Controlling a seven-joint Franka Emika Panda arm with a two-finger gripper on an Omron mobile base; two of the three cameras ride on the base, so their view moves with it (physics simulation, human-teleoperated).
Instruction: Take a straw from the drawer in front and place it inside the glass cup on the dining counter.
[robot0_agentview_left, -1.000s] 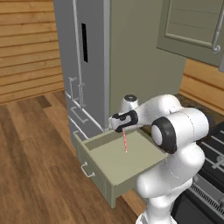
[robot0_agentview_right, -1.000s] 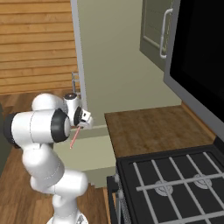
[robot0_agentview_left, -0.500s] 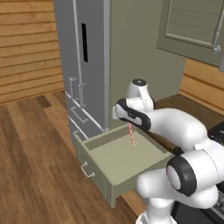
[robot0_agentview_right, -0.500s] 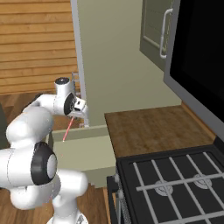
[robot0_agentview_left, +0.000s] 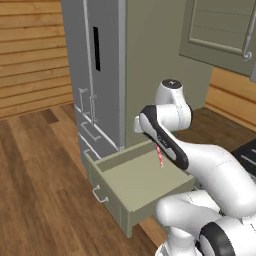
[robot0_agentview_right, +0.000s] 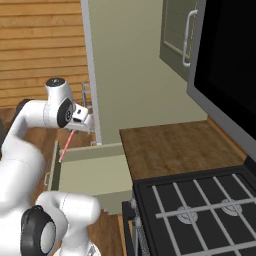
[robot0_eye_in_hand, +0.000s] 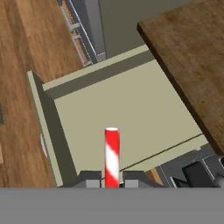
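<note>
Straw clamped in pincer, lifted clear above open drawer. Left: carrying to glass cup, dropping inside.

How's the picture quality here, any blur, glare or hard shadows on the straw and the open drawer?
Hand view: the straw is crisp and evenly lit, without glare; the drawer has only a soft shadow along its left wall. Left base view: flat rendered light, straw thin but sharp. Right base view: straw looks faint and pinkish.
</note>
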